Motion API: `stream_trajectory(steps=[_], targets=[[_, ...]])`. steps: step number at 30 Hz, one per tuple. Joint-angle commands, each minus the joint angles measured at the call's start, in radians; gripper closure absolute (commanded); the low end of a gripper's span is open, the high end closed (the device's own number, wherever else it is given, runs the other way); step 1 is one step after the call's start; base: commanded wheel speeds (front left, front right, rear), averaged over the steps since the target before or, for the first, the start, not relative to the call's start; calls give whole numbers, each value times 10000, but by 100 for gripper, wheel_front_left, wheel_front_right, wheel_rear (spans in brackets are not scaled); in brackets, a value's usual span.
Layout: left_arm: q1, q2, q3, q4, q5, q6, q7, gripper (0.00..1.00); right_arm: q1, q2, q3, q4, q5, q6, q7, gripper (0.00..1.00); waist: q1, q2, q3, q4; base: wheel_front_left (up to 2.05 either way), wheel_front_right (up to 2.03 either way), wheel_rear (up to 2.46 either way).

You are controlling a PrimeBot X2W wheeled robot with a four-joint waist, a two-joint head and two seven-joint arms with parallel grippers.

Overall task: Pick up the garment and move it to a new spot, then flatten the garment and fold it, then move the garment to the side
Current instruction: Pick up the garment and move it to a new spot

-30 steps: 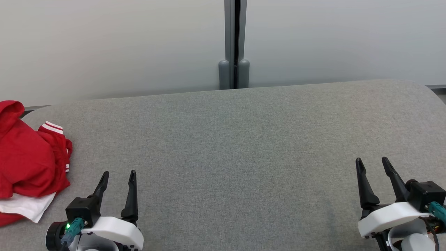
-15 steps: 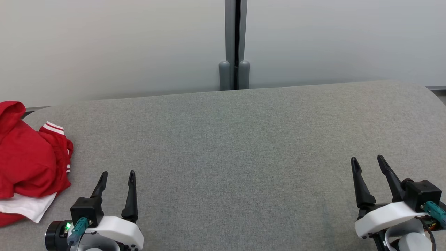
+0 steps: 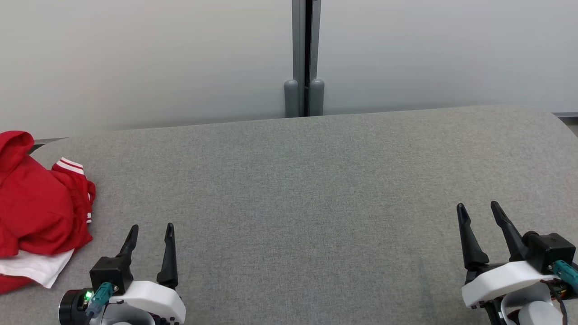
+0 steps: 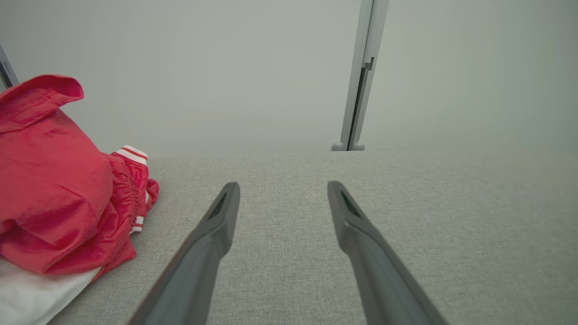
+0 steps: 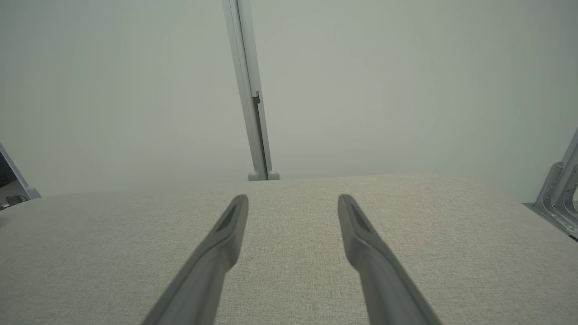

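Observation:
The garment (image 3: 38,212) is a crumpled red piece with white-striped cuffs and a white layer under it, heaped at the far left of the grey fabric table (image 3: 293,203). My left gripper (image 3: 151,228) stands open at the lower left, just right of the heap and apart from it. In the left wrist view the garment (image 4: 58,198) lies left of my open left gripper (image 4: 282,185). My right gripper (image 3: 477,206) is open at the lower right, far from the garment, with bare cloth between its fingers (image 5: 232,216).
A pale partition wall with a grey vertical post (image 3: 305,58) runs behind the table. The table's far edge curves down at the right corner (image 3: 560,119). A metal bracket (image 5: 560,194) shows at the right in the right wrist view.
Both grippers shifted only slightly: the left drew back a little toward me and the right edged a little leftward. The garment has not moved.

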Motion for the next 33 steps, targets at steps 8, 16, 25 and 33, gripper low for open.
stream_trajectory(steps=[8,16,25,33], targets=[[-242,21,34,104,-73,41,-50,0,19,-100,8,5,-94,4,5,0,0,0,32,129,0,0,0],[-463,20,88,119,-108,84,-50,0,49,-132,11,-323,-207,4,119,0,0,0,114,797,0,0,0],[-522,34,272,-13,-203,186,-34,0,129,-73,182,-1000,-300,4,441,0,0,0,222,2394,0,0,0],[-403,72,517,-151,-226,219,-36,0,175,-43,354,-1497,-440,2,730,0,0,0,310,3666,0,0,0]])
